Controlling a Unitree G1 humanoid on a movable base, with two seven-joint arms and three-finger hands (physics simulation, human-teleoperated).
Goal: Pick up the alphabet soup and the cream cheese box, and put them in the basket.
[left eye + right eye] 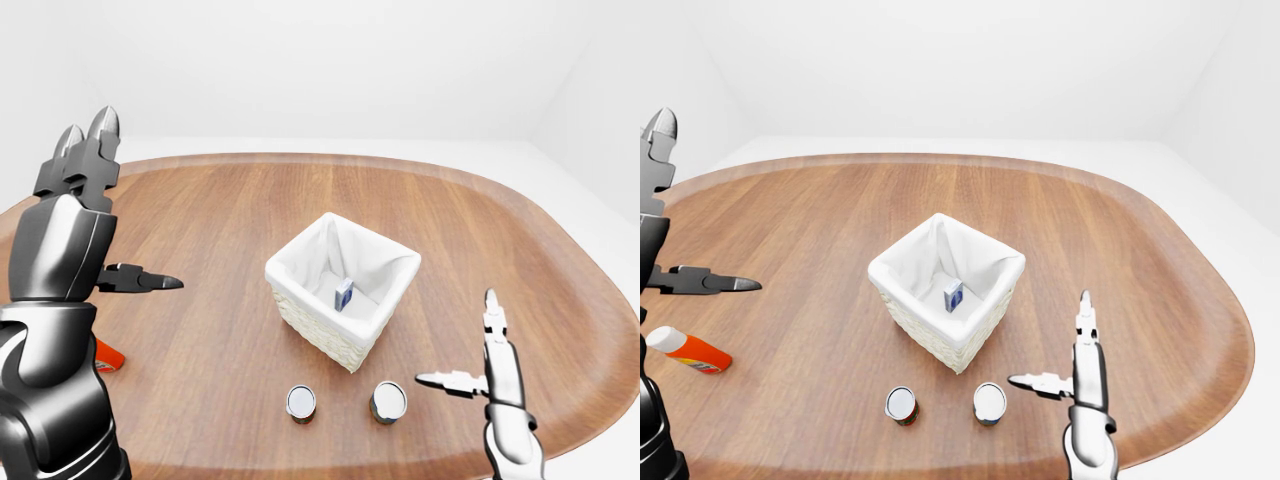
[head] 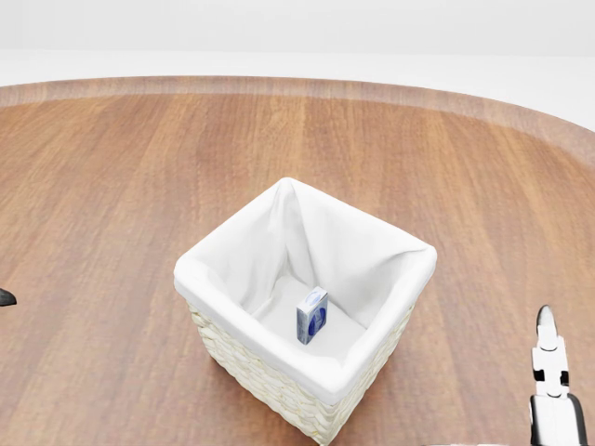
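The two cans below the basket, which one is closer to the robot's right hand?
The can on the right, just left of the right hand. The other can stands farther left, below the basket's left corner.

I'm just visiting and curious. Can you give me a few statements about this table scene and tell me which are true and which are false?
1. The basket holds a small blue box. True.
2. The right hand grips a can. False: its fingers are spread and hold nothing.
3. Two cans stand on the table, outside the basket. True.
4. The orange and white tube lies inside the basket. False: it lies on the table near the right-eye view's left edge.
5. The left hand is open and empty. True.
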